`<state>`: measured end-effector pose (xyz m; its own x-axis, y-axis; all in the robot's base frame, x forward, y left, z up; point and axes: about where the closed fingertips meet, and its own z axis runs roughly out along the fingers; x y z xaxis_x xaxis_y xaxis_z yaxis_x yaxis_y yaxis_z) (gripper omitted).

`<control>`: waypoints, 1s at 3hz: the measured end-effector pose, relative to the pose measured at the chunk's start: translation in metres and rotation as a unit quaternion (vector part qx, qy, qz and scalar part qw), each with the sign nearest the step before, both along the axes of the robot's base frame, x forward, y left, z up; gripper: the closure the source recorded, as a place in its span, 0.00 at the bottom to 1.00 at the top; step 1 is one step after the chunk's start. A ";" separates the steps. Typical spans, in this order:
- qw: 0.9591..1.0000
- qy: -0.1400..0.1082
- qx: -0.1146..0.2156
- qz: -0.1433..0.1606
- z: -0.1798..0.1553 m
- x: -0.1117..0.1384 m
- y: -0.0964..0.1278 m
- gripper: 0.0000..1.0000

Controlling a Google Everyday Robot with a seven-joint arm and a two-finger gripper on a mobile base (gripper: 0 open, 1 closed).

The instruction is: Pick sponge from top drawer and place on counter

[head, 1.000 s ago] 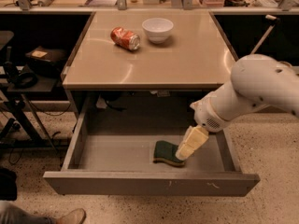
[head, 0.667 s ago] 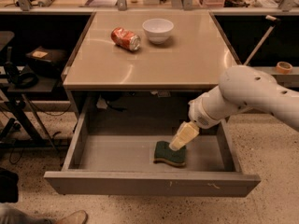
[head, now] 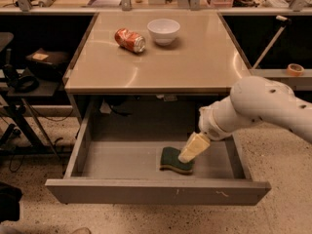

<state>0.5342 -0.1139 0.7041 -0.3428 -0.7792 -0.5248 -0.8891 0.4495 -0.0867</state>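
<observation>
While below counter (head: 195, 67), tool (head: 187, 156) at sponge (head: 169, 160)

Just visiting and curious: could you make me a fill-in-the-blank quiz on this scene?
The top drawer stands ___.
The gripper is down inside it, at the sponge, whose top is dark ___.
On the counter, a white bowl stands beside a soda can lying on its ___.
Missing: open, green, side.
</observation>
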 end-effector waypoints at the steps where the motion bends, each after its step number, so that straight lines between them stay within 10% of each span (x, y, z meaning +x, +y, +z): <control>1: 1.000 0.001 -0.005 -0.009 -0.026 -0.031 0.015 0.00; 3: 1.000 0.011 -0.008 -0.028 -0.057 -0.028 0.024 0.00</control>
<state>0.5059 -0.0894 0.6472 -0.3972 -0.7667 -0.5044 -0.8644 0.4972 -0.0751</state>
